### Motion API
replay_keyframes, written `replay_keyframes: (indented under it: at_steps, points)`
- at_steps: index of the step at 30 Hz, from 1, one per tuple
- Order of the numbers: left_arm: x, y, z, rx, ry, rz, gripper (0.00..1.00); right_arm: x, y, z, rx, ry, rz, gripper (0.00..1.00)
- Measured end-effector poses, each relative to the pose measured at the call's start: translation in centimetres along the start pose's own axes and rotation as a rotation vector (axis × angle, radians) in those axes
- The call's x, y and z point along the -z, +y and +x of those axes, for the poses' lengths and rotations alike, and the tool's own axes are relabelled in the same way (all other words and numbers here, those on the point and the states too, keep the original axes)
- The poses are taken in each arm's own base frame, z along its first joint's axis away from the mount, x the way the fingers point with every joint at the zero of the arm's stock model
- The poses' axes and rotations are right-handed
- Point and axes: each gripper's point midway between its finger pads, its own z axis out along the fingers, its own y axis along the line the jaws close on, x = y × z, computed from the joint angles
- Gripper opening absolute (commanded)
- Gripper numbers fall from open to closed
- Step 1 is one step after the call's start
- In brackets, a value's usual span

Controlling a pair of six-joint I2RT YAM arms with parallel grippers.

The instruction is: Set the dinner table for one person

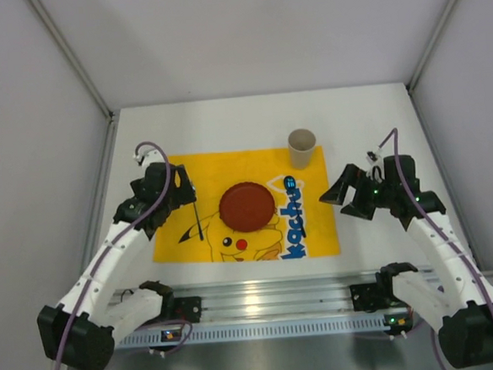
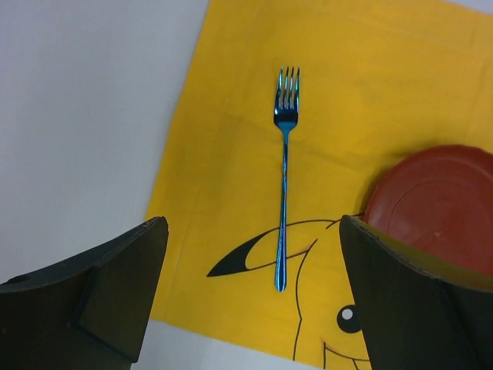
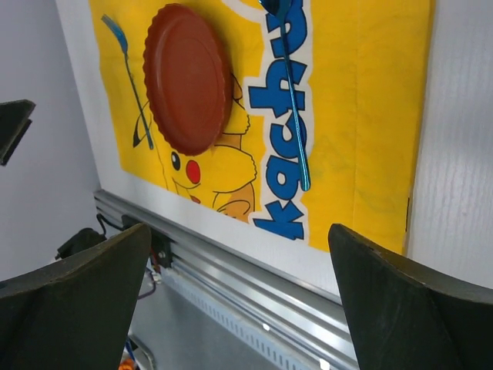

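Note:
The white dinner table [image 1: 368,109] carries a yellow Pikachu mat [image 1: 317,231]. A red-brown plate [image 1: 246,205] lies at the mat's middle. A blue fork [image 1: 198,220] lies left of the plate and a blue spoon [image 1: 290,184] right of it. A beige cup [image 1: 302,147] stands upright at the mat's far right corner. My left gripper [image 1: 181,188] hovers open and empty over the mat's left side, above the fork [image 2: 283,193]. My right gripper [image 1: 334,197] is open and empty at the mat's right edge, with the spoon [image 3: 294,116] and plate [image 3: 189,77] ahead of it.
An aluminium rail [image 1: 263,298] runs along the table's near edge and also shows in the right wrist view [image 3: 254,285]. Grey walls close in the left, right and far sides. Bare white tabletop [image 2: 77,116] lies left of the mat.

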Motion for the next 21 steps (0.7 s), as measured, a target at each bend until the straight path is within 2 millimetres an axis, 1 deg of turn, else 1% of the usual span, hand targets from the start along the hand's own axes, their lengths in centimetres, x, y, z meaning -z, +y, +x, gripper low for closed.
replay_keyframes:
  at_steps: [4,7,11,17,21]
  points:
    - [-1.6,-0.5,2.5,0.013,0.159,0.034,0.98,0.1,0.3,-0.1,0.009,-0.006,-0.012,1.00]
    - [-1.5,-1.1,3.4,0.015,0.213,0.074,0.98,0.4,0.9,-0.6,0.020,-0.021,-0.023,1.00]
    - [-1.5,-1.2,3.1,0.033,0.225,0.104,0.98,0.7,1.5,-1.2,0.033,-0.040,-0.035,1.00]
    - [-2.1,0.6,2.5,0.077,0.232,0.081,0.97,0.7,1.7,-1.2,0.036,-0.038,-0.037,1.00]
    - [-2.3,1.2,2.2,0.073,0.220,0.066,0.97,0.7,1.7,-1.3,0.029,-0.036,-0.036,1.00]
